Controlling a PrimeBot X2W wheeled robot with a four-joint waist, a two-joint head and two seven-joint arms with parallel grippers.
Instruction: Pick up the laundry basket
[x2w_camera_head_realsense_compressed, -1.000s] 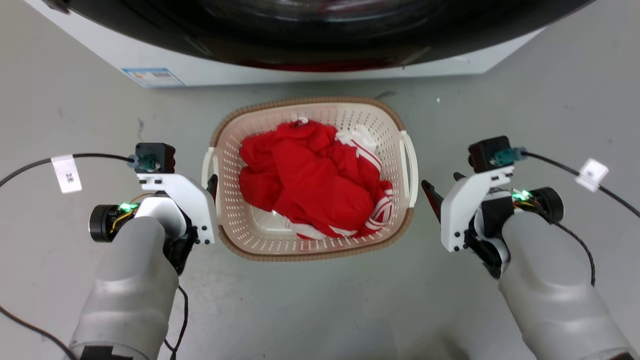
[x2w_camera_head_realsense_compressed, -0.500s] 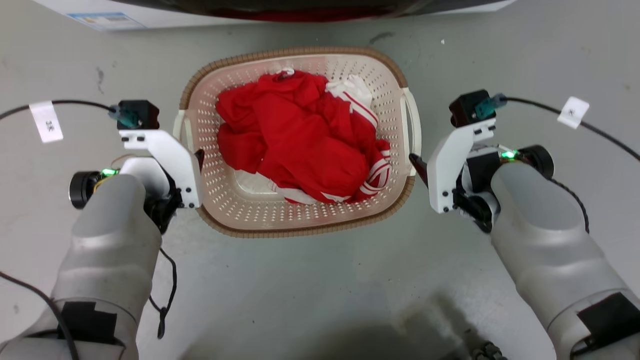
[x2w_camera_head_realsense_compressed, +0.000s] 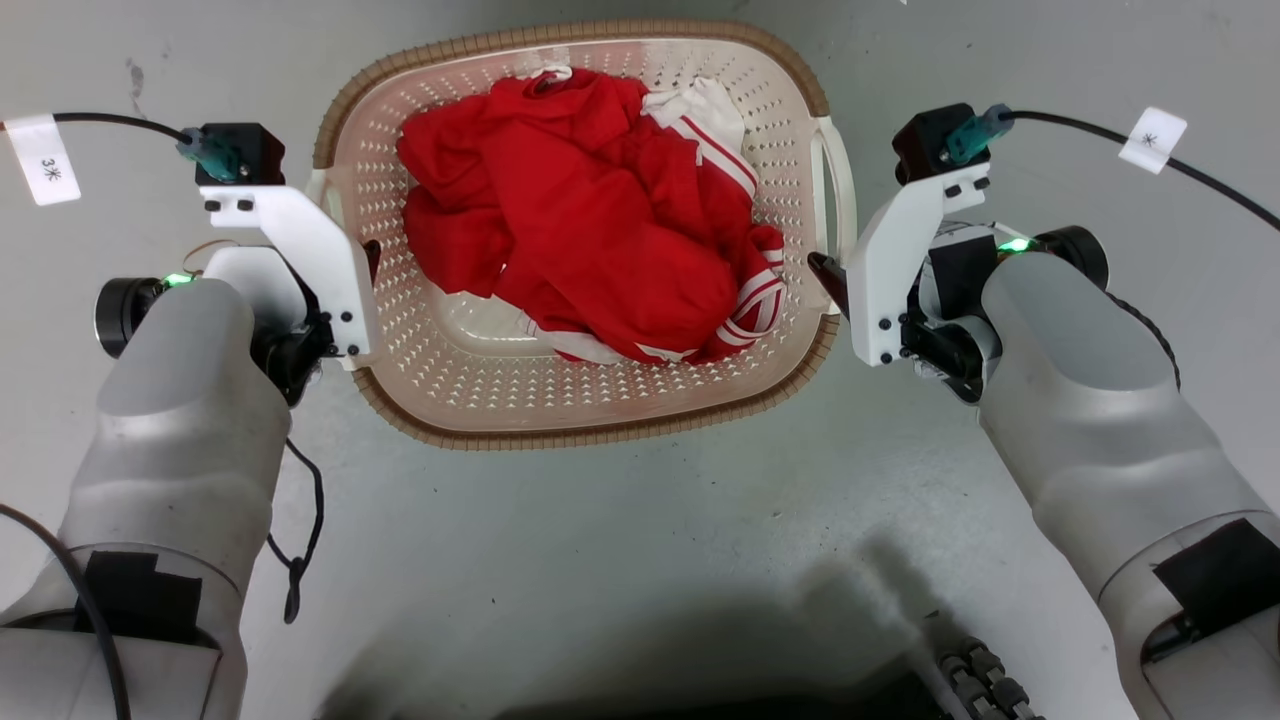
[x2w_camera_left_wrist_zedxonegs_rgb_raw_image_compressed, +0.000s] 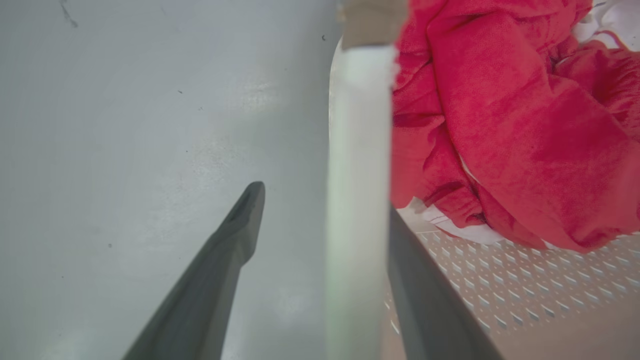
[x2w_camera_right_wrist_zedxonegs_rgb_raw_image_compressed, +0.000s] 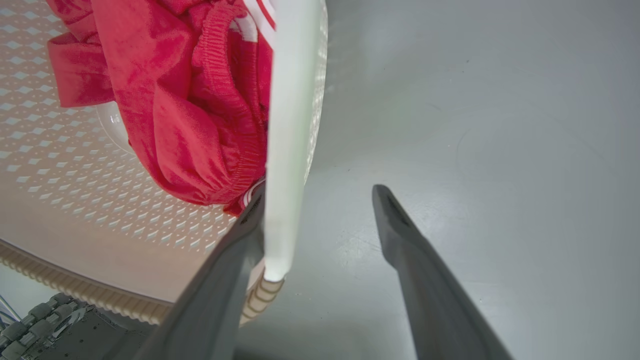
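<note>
Squarely between the two arms, the laundry basket (x2w_camera_head_realsense_compressed: 590, 425) is seen standing on the grey floor (x2w_camera_head_realsense_compressed: 620, 540), its cream perforated shell ringed by a brown woven-look rim. It is heaped with red clothing (x2w_camera_head_realsense_compressed: 590, 220) trimmed in white stripes. The left gripper (x2w_camera_left_wrist_zedxonegs_rgb_raw_image_compressed: 324, 200) is held with fingers spread astride the white left handle (x2w_camera_left_wrist_zedxonegs_rgb_raw_image_compressed: 357, 150), unclamped. The right gripper (x2w_camera_right_wrist_zedxonegs_rgb_raw_image_compressed: 319, 192) is likewise spread around the white right handle (x2w_camera_right_wrist_zedxonegs_rgb_raw_image_compressed: 290, 125), its inner finger just beside it.

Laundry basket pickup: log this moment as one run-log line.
phase: pre-grasp | left gripper: open, straddling left handle | right gripper: open, straddling right handle | laundry basket: on floor, red clothes inside
</note>
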